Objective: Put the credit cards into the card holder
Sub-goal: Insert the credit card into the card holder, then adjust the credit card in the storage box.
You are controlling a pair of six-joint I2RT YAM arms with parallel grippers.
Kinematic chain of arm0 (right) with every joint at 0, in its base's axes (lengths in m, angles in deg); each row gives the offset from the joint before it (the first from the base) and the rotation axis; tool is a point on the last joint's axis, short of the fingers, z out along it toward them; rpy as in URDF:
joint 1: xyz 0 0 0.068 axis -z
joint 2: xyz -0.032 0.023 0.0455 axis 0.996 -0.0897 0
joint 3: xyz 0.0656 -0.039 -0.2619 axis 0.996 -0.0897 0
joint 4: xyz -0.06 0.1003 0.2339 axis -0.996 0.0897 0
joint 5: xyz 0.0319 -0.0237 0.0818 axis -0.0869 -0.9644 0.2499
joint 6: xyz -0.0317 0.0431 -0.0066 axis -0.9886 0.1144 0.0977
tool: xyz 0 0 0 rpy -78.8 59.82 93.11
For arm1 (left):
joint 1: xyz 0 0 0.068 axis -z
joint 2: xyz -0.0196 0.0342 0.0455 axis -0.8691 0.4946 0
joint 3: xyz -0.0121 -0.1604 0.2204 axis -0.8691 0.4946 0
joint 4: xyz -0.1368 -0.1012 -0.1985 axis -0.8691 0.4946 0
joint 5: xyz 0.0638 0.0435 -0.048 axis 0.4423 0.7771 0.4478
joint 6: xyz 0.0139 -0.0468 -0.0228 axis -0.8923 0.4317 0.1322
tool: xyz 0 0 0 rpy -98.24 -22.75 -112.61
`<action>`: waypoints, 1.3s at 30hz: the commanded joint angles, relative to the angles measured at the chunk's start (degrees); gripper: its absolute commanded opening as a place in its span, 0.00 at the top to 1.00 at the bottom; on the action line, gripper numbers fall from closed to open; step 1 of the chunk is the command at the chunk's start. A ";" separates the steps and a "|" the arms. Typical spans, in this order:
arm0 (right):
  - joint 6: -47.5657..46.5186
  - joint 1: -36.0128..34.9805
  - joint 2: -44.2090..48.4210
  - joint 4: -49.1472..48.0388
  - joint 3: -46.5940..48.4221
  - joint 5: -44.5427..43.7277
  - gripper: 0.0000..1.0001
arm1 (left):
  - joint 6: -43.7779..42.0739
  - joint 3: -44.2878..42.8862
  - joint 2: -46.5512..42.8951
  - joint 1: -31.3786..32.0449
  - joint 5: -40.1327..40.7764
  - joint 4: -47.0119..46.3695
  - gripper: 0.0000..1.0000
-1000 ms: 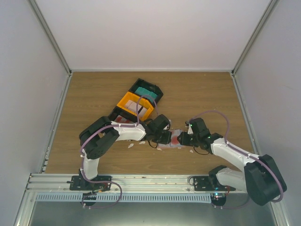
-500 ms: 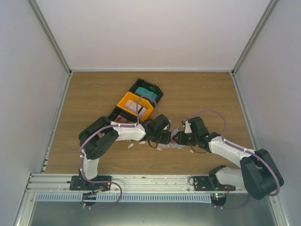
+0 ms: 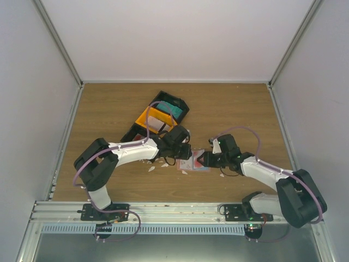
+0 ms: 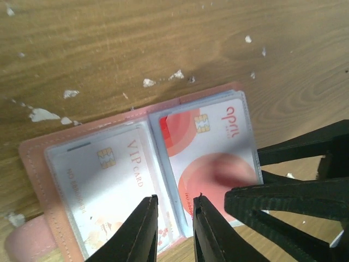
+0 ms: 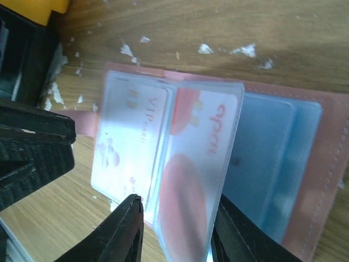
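Observation:
The pink card holder (image 3: 192, 164) lies open on the wood between both arms. In the left wrist view its clear sleeves show a white VIP card (image 4: 103, 174) and a red-and-white credit card (image 4: 212, 147). My left gripper (image 4: 174, 197) hovers just over the holder's (image 4: 32, 158) middle fold, slightly open and empty. From the right, my right gripper (image 5: 177, 199) stands open around the sleeve page with the red-and-white card (image 5: 191, 164), which is tilted up off the light-blue pockets (image 5: 262, 158). In the top view the left gripper (image 3: 184, 154) and right gripper (image 3: 204, 159) flank the holder.
A black-and-orange compartment tray (image 3: 161, 117) stands behind the left gripper; its orange corner (image 5: 38, 8) shows in the right wrist view. White paper scraps (image 3: 151, 168) litter the wood around the holder (image 4: 43, 114). Walls enclose the table on three sides.
My left gripper has opened and risen a little, still over the holder. The right gripper has slid left a little and widened its jaws.

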 commanded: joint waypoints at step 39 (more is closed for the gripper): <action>-6.86 -11.37 -18.20 -8.52 23.78 -7.32 0.45 | -14.41 8.15 -18.75 -27.74 3.65 15.67 0.66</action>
